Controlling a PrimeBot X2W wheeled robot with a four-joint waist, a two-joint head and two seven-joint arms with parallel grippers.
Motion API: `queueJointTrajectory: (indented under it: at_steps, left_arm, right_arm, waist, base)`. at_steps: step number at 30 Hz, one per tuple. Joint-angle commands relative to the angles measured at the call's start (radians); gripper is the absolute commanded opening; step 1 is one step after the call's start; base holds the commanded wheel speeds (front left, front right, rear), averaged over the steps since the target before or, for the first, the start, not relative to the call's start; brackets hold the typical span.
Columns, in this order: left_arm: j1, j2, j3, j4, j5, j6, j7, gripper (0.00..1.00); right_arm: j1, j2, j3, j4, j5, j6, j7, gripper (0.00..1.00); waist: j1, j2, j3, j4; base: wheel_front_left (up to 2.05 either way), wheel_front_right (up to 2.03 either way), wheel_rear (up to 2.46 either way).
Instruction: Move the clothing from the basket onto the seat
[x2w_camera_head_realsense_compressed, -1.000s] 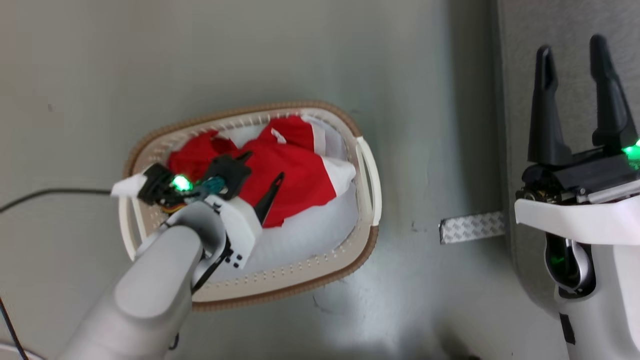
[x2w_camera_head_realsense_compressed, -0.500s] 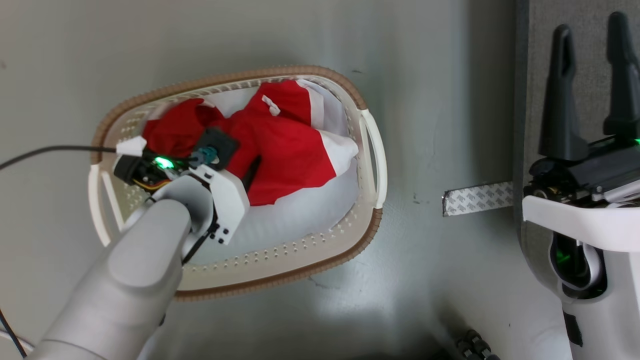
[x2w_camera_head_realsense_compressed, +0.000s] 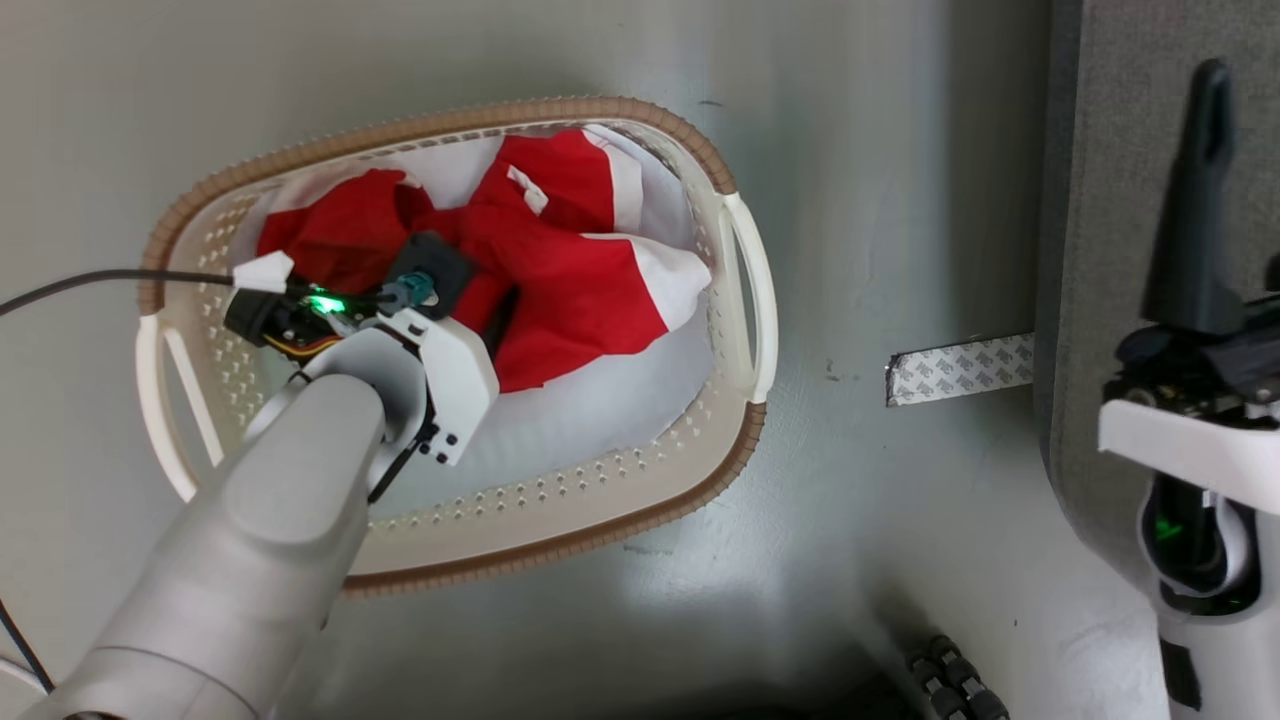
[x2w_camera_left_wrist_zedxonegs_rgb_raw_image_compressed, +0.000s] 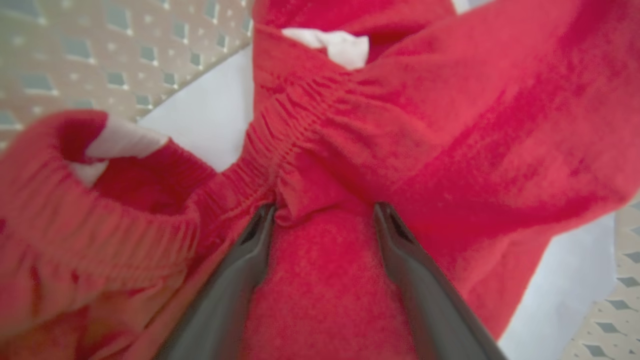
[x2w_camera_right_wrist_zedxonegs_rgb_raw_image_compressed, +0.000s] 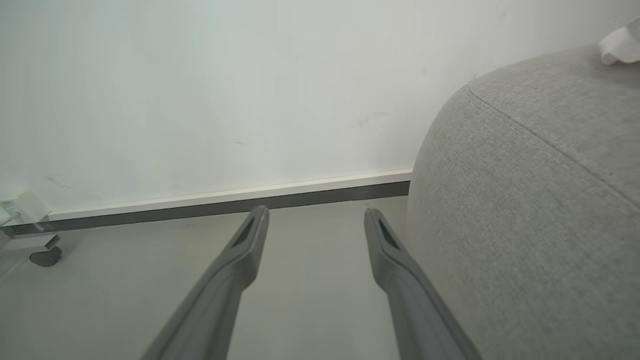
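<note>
Now your left claw stands apart, tips pressed into the clothing heaped in the basket; fabric lies directly between them. The heap runs left to right, white end toward the seat at right, where your right claw hangs apart, empty.
</note>
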Motion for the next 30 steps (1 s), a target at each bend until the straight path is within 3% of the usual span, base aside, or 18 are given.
queueJointTrajectory:
  at_steps: [1,2,3,4,16,30]
  left_arm:
    - [0.001,0.002,-0.006,0.023,0.008,0.004,0.003,1.0]
    - [-0.003,-0.002,-0.01,0.033,0.011,0.006,0.001,0.84]
    - [-0.005,-0.005,-0.017,0.041,0.017,0.007,-0.006,0.36]
    - [-0.007,-0.01,-0.022,0.051,0.019,0.009,-0.011,0.0]
    - [-0.005,-0.103,-0.023,0.135,-0.034,-0.001,-0.14,0.0]
    - [0.134,-0.162,0.013,0.143,-0.153,-0.025,-0.257,0.0]
  right_arm:
    - [0.006,-0.002,-0.011,-0.009,-0.003,-0.002,0.001,1.0]
    - [0.01,-0.002,-0.018,-0.012,-0.002,-0.002,0.001,1.0]
    - [0.015,-0.002,-0.026,-0.016,0.001,-0.002,0.001,1.0]
    - [0.021,-0.002,-0.034,-0.02,0.001,-0.002,0.001,1.0]
    - [0.049,-0.002,-0.075,0.015,-0.018,-0.002,0.001,1.0]
    - [0.108,-0.002,-0.063,0.187,-0.062,-0.002,0.001,1.0]
  waist:
    - [0.0,0.0,0.005,-0.004]
    - [0.0,0.0,0.009,-0.006]
    - [0.0,0.0,0.011,-0.006]
    - [0.0,0.0,0.012,-0.005]
    - [0.0,0.0,-0.089,0.07]
    - [0.0,0.0,-0.429,0.117]
  base:
    - [0.0,0.0,0.0]
    - [0.0,0.0,0.0]
    - [0.0,0.0,0.0]
    - [0.0,0.0,0.0]
    - [0.0,0.0,0.0]
    - [0.0,0.0,0.0]
